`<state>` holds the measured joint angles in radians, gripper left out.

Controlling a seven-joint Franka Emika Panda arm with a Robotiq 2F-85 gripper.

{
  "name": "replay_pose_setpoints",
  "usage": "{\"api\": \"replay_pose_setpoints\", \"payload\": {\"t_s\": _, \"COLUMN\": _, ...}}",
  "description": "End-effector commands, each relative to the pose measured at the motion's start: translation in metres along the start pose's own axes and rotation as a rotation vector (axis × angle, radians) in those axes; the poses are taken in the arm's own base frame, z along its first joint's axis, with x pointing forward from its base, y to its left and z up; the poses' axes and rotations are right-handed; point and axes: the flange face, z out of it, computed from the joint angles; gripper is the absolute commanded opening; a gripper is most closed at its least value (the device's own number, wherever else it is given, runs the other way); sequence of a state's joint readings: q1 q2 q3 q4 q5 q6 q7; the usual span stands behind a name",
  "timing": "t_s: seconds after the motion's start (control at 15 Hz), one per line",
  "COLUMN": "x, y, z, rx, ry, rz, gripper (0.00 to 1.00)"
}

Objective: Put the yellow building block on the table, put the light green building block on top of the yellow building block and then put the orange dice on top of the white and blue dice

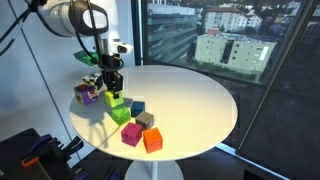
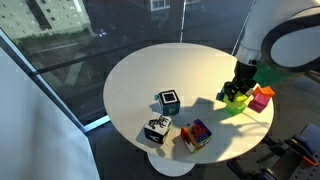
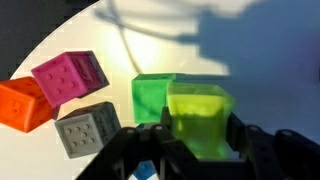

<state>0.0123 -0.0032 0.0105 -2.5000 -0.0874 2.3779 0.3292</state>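
Observation:
My gripper point(image 3: 200, 142) is shut on the yellow building block point(image 3: 200, 118), which looks yellow-green in the wrist view. It hangs low over the white table point(image 2: 140, 80), right beside the light green building block point(image 3: 150, 98); I cannot tell whether they touch. In both exterior views the gripper point(image 1: 113, 90) point(image 2: 238, 94) points down at the group of cubes by the table edge. The orange dice point(image 2: 196, 134), with purple and orange faces, lies on the table apart from the gripper. The white and blue dice point(image 2: 157, 130) sits close beside it.
A magenta cube point(image 3: 68, 76), an orange cube point(image 3: 22, 105) and a grey cube point(image 3: 86, 129) lie left of the green one. A teal cube point(image 1: 137, 107) is nearby. Another die point(image 2: 168, 101) stands behind the white one. The table edge is close.

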Motion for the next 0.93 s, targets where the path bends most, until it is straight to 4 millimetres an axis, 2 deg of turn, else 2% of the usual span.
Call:
{"api": "replay_pose_setpoints", "payload": {"t_s": 0.0, "x": 0.002, "y": -0.005, "z": -0.002, "rx": -0.003, "ry": 0.005, "rz": -0.005, "gripper": 0.27}}
{"api": "replay_pose_setpoints", "payload": {"t_s": 0.87, "x": 0.023, "y": -0.041, "z": -0.001, "rx": 0.051, "ry": 0.081, "rz": -0.059, "gripper": 0.27}}
